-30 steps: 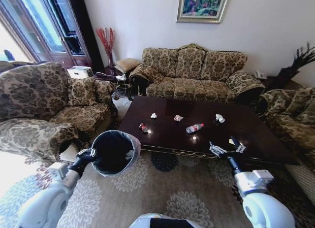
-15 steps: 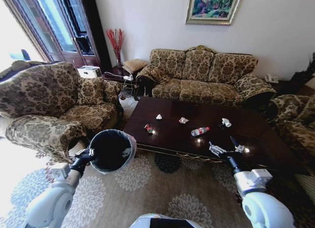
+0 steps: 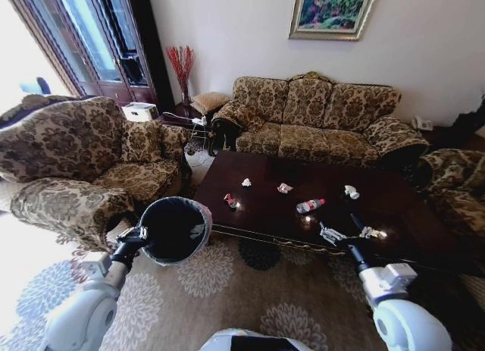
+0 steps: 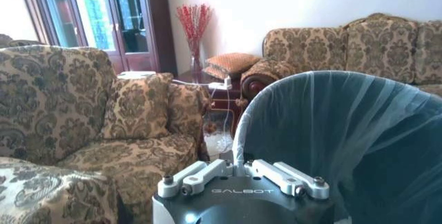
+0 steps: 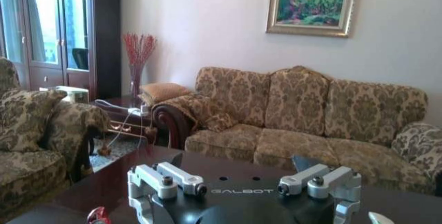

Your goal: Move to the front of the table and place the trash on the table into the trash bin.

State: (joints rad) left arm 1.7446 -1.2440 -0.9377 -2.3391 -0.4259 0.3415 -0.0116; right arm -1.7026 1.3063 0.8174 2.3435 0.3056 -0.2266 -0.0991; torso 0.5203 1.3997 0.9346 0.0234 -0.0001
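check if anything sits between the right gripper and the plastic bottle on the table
Nothing visible does. In the head view the right gripper hangs open over the table's near edge, and the plastic bottle lies just beyond it on bare tabletop. The left gripper holds the trash bin off to the side.

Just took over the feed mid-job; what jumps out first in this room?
The glossy dark reddish-brown wooden coffee table sits dead ahead, scattered with litter: a clear plastic bottle with a red label, a crushed red-and-white can and crumpled white paper wads. At the table's left end, the left gripper holds the small round grey bin lined with a translucent bag by its rim. The right gripper hovers open over the table's near edge.
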